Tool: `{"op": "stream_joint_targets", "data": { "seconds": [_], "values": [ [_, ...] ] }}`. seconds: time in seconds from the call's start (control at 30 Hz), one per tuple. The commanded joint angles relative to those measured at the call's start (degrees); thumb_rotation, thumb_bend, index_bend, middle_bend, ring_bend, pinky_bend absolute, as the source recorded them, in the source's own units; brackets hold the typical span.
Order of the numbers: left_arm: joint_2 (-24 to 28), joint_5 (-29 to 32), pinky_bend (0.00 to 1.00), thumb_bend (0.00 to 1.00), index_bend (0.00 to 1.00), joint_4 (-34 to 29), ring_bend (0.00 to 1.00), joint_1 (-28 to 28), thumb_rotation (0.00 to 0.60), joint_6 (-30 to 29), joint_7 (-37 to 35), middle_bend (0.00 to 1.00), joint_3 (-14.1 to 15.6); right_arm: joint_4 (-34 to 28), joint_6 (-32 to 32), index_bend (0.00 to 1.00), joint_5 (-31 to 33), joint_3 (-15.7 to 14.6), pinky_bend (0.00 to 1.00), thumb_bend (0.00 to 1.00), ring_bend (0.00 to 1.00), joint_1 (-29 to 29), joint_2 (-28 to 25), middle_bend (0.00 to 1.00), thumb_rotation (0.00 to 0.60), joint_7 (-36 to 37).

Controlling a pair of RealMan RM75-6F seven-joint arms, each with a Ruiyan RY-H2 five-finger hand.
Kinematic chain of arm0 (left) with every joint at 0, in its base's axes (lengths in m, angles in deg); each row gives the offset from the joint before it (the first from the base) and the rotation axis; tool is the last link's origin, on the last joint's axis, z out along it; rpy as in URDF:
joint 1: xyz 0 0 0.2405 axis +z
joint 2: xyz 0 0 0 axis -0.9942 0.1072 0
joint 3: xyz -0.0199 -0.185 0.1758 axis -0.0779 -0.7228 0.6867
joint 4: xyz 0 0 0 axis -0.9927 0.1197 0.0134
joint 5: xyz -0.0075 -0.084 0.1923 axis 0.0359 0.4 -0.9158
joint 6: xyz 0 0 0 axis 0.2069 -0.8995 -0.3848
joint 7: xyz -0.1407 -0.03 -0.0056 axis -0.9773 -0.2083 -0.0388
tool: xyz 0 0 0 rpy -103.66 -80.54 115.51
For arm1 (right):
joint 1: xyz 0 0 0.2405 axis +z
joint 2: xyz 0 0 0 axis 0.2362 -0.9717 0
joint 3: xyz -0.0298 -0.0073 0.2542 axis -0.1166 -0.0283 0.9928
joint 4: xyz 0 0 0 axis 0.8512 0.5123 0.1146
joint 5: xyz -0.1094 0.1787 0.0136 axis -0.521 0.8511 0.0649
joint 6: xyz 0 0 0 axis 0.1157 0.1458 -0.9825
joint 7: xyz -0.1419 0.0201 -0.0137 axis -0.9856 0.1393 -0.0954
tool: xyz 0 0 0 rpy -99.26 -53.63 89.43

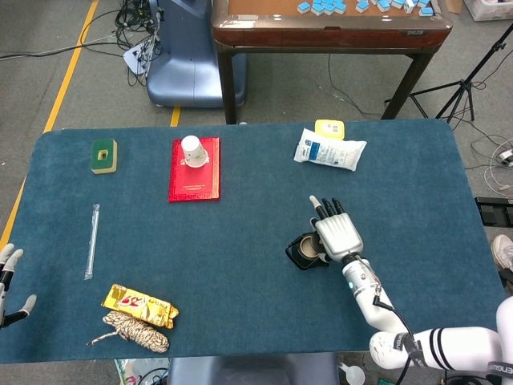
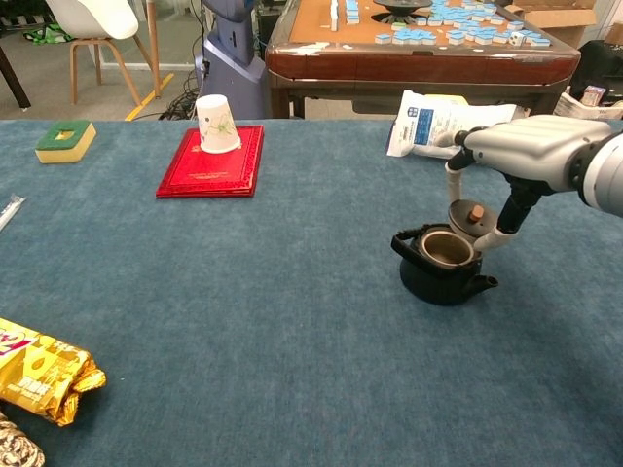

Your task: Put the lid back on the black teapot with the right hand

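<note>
At frame centre-right, the right hand (image 2: pixel 531 156) pinches the small round knobbed lid (image 2: pixel 471 218), tilted just above-right of the squat black teapot's (image 2: pixel 438 268) open mouth.

A grey concrete floor (image 1: pixel 304 96) with a yellow painted line (image 1: pixel 68 68) at far left. A dark wooden mahjong table (image 1: pixel 329 32) stands beyond, a white plastic chair (image 2: pixel 97 24) farther left.

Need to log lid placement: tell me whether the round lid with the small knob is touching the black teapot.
Cannot tell. In the chest view the round lid, held by the right hand, sits tilted at the black teapot's open rim, with no gap or contact plainly visible.
</note>
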Motion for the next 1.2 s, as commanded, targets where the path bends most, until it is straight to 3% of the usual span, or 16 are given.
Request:
{"op": "stream_joint_targets", "data": {
  "seconds": [0.03,0.83,1.2],
  "values": [
    [0.0,0.0,0.00,0.30,0.00,0.1,0.00,0.0,0.600,0.1,-0.1,0.00,-0.1,0.2,-0.2,0.50,0.0,0.2,0.00,0.19,0.00,0.0,0.2,0.01,0.600,-0.1],
    [-0.9,0.1,0.00,0.30,0.00,2.5,0.00,0.8,0.600,0.4,-2.1,0.00,0.0,2.1,-2.2,0.50,1.1,1.2,0.00,0.18,0.00,0.2,2.1,0.01,0.600,-1.0],
    [-0.9,-0.2,0.00,0.30,0.00,2.9,0.00,0.9,0.600,0.2,-2.4,0.00,-0.1,2.1,-2.3,0.40,2.0,1.3,0.00,0.18,0.00,0.4,2.1,0.00,0.600,-1.7]
  ]
}}
